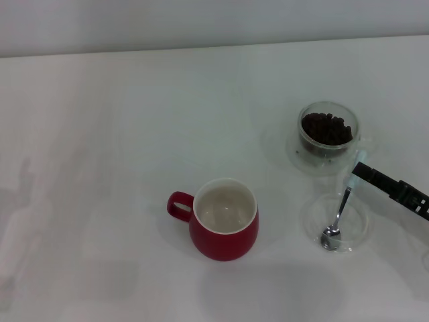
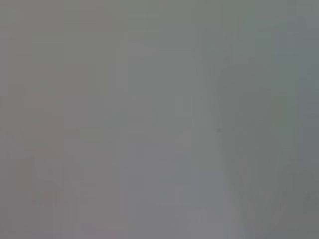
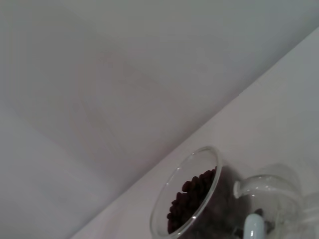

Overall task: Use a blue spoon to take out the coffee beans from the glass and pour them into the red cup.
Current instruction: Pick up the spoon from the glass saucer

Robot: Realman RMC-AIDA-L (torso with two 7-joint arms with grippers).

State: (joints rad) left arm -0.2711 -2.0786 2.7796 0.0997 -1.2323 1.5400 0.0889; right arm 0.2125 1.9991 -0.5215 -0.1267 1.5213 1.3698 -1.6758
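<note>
Three vessels stand on the white desk [image 1: 120, 134]. The red cup [image 1: 224, 228] sits near the middle, its white inside bare. The glass [image 1: 328, 137] stands well to its right on a clear saucer, and the coffee beans [image 1: 326, 127] fill it as a dark heap. Just in front of the glass lies a shallow clear dish [image 1: 335, 220], and the blue spoon [image 1: 337, 218] stands tilted in it, the metal bowl down on the dish and the pale handle end raised toward the glass.

At that raised end the right gripper [image 1: 362, 169] comes in from the right edge as a dark bar. Its tip meets the spoon handle, but I cannot tell whether the fingers are apart or already clamped on it. The right wrist camera looks over the glass rim at the beans, with the pale handle end low in the picture. The left gripper is not in view; its wrist camera shows only a blank grey surface.

No beans have reached the red cup, so scooping is probably yet to start. The handle end is thin and lies close to the glass; a grasp set off-centre could let the spoon twist or slip, and a careless approach could nudge the glass on its saucer and spill beans.
</note>
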